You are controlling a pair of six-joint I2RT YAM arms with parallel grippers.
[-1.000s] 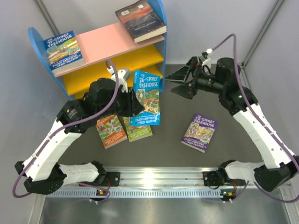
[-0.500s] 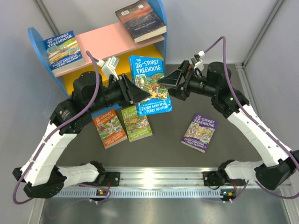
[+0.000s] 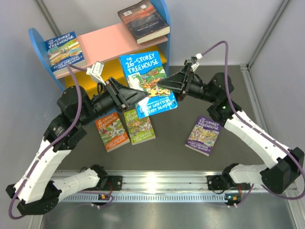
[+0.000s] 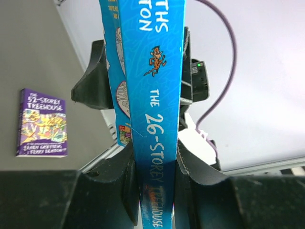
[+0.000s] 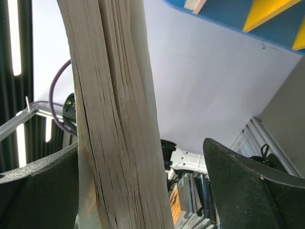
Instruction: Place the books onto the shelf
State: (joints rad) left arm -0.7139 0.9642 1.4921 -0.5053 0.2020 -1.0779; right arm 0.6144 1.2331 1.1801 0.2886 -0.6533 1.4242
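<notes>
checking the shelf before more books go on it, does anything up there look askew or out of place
Yes. The dark book lies flat and skewed on the pink top board, and its near corner appears to reach or pass the front edge. A blue Treehouse book at the left end also lies flat and slightly turned. Neither stands upright.
</notes>
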